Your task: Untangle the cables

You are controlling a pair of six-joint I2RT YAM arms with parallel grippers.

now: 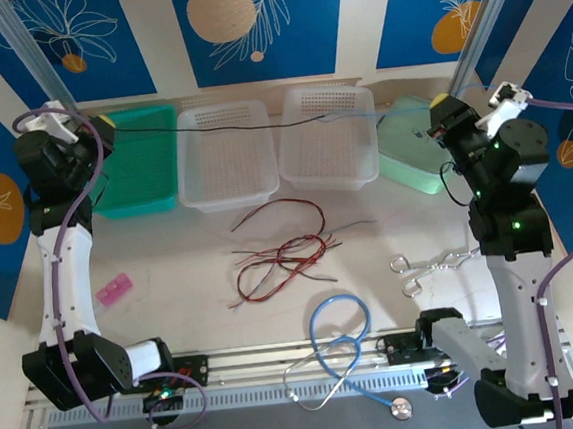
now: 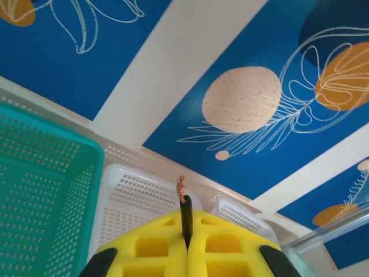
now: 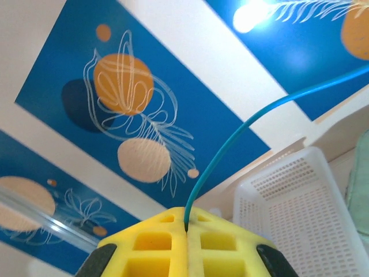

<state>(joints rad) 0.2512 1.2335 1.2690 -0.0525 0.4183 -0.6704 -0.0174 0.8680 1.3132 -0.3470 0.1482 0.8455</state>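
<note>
Counter [image 1: 169, 250] below. Green basket [image 1: 141, 157], white baskets [image 1: 226, 154] at back. My left fingers [image 2: 174, 236] pinch black cable [image 2: 186, 218] by its end. My right fingers [image 3: 176, 242] pinch pale blue cable [image 3: 230, 138]. Both run high across baskets. Red and black cables [image 1: 280, 255] in messy heap, middle of counter.

Perforated white plastic baskets [image 1: 223, 155], shiny metal forceps [image 1: 436, 262], bare copper strands tipping the black cable [image 2: 186, 222], smooth-sheathed blue cable [image 3: 248, 121].
</note>
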